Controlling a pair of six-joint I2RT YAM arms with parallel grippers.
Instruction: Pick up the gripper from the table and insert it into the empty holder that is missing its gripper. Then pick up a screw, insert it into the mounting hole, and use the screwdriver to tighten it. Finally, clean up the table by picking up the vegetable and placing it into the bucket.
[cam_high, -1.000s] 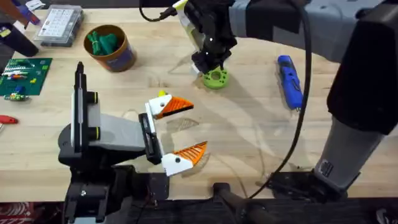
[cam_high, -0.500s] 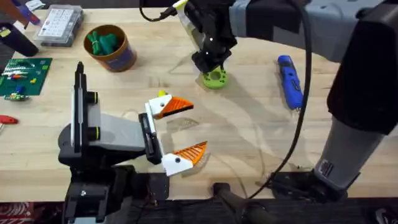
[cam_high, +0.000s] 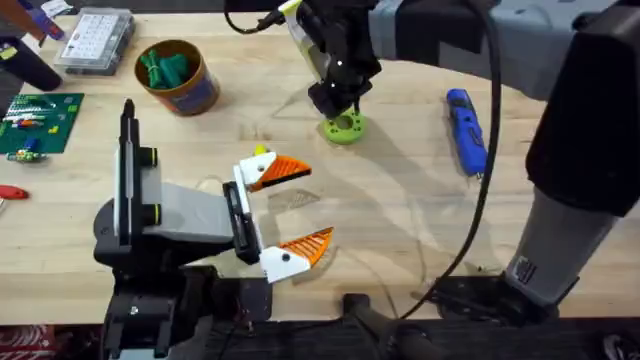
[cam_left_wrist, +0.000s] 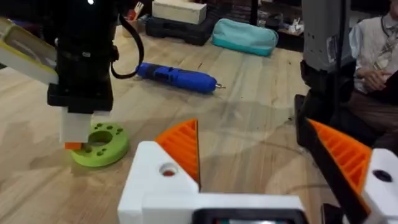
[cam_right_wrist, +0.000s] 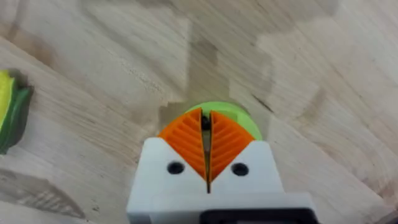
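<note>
A green round holder with holes lies on the table. My right gripper hangs right over it, fingers pointing down. In the right wrist view its orange pads are pressed together on a small dark screw above the holder. My left gripper rests open near the front, holding nothing. The blue screwdriver lies flat at the right. The orange-brown bucket at the back left holds a green vegetable. The task's gripper is fitted on my left arm.
A clear compartment box and a green circuit board sit at the far left. A yellow-and-green object lies on the wood near the holder. In the left wrist view the screwdriver lies beyond the holder.
</note>
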